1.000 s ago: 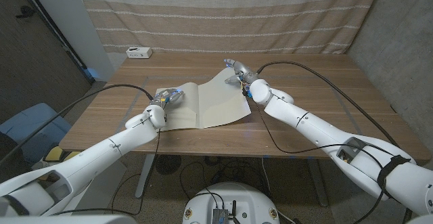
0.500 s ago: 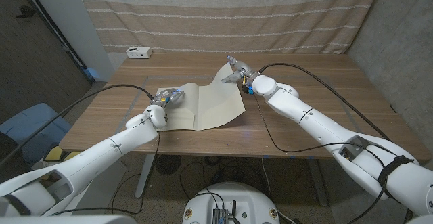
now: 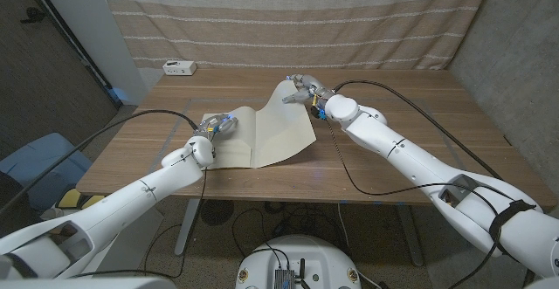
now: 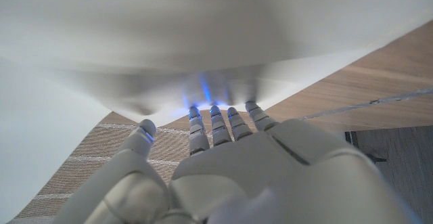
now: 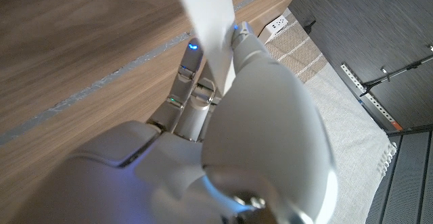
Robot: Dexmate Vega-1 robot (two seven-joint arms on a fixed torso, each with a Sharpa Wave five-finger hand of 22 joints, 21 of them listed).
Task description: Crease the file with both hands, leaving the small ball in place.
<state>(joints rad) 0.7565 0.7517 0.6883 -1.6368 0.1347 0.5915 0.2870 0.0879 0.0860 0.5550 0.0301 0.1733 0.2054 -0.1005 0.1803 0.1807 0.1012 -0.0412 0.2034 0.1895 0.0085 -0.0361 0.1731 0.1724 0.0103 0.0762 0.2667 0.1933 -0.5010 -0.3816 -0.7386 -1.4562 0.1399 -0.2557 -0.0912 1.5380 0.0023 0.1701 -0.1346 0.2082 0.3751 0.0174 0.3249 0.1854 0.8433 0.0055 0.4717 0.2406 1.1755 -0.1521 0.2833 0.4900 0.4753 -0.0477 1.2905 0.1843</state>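
A cream file (image 3: 281,136) lies open on the wooden table (image 3: 393,97). My left hand (image 3: 218,125) rests on its left flap near the outer edge. Seen from the left wrist, the straight fingertips (image 4: 220,116) touch the pale sheet (image 4: 203,41), which curves over them. My right hand (image 3: 304,93) pinches the far corner of the right flap and holds it off the table, bent toward the left. In the right wrist view the sheet's edge (image 5: 210,28) runs between thumb and fingers of that hand (image 5: 250,116).
A white power strip (image 3: 180,66) sits at the table's back left corner. A striped curtain (image 3: 288,18) hangs behind the table. Black cables (image 3: 410,97) trail over the right half of the tabletop. Bare wood lies right of the file.
My right hand has carried the file's right flap up and to the left, curling it further over. The left hand has stayed put on the left flap.
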